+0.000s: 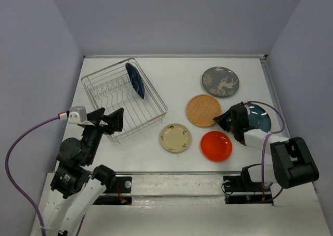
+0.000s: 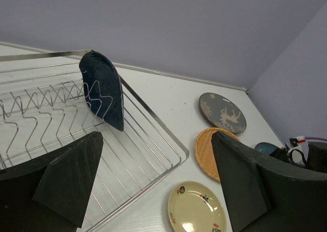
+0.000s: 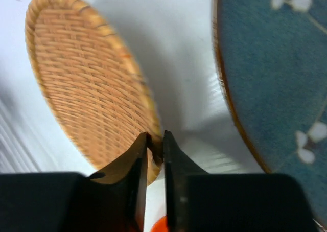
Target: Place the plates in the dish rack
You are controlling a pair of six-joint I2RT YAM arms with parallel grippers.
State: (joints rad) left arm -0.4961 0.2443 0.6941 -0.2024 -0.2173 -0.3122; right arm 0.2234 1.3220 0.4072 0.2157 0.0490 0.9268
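Top external: high, behind arm bases, looking down and forward over whole bench [image 1: 171,93]; farthest view.
Left wrist: low above left tool [image 2: 157,155], facing across dish rack [image 2: 46,54] toward bench's far right; middle range.
Right wrist: nearly at bench level, very close, right tool [image 3: 156,140] at tan wooden plate [image 3: 87,84], teal plate [image 3: 276,73] alongside.
Overlap: rack, navy blue plate [image 2: 104,91] in top and left wrist; tan wooden, teal plates in all three.

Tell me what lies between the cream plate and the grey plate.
The tan plate lies between the cream plate and the grey plate. The top view shows it best.
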